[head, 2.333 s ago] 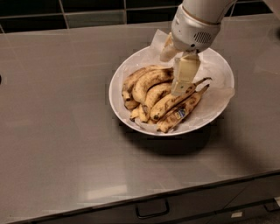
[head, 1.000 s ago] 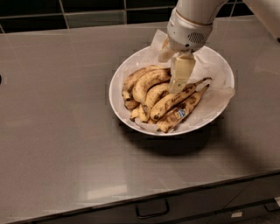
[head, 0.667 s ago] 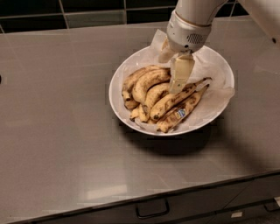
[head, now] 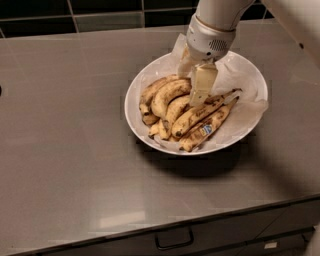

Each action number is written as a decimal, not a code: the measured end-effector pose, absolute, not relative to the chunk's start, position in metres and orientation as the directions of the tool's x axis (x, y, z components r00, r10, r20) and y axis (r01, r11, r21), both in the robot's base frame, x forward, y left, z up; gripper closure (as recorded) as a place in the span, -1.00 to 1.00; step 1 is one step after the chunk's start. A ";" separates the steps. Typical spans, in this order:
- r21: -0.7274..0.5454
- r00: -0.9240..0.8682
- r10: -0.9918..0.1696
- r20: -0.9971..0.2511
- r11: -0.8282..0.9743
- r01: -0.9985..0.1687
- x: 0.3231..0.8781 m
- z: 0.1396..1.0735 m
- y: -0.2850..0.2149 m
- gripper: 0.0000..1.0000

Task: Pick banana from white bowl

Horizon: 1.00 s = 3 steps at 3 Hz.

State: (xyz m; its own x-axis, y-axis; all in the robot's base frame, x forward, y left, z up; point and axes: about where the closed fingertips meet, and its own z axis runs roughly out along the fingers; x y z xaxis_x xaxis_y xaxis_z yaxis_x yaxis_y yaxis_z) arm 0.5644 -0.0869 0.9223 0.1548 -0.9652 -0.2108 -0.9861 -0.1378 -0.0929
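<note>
Just left of the claw [head: 201, 96], the banana [head: 167, 95] lies in the white bowl [head: 130, 107]; claw's grip cannot be told.

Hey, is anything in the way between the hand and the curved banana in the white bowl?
Nothing visible is. The hand is low over the white bowl, right beside the curved banana at the pile's upper left. Other bananas lie pressed against its right side, with the sticker banana at the front.

- A kitchen: grey countertop [head: 70, 130] lies beneath the gripper [head: 200, 95], which hangs over the white bowl [head: 132, 96].
- Dark wall tiles [head: 40, 9] behind it; drawer handle [head: 174, 242] in front, lower.
</note>
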 end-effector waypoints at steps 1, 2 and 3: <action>-0.090 0.157 -0.965 -0.211 -0.141 -0.986 0.565 0.921 -0.086 -0.01; -0.089 0.162 -0.964 -0.210 -0.146 -0.985 0.566 0.921 -0.085 -0.02; -0.089 0.163 -0.964 -0.209 -0.147 -0.985 0.567 0.921 -0.084 -0.02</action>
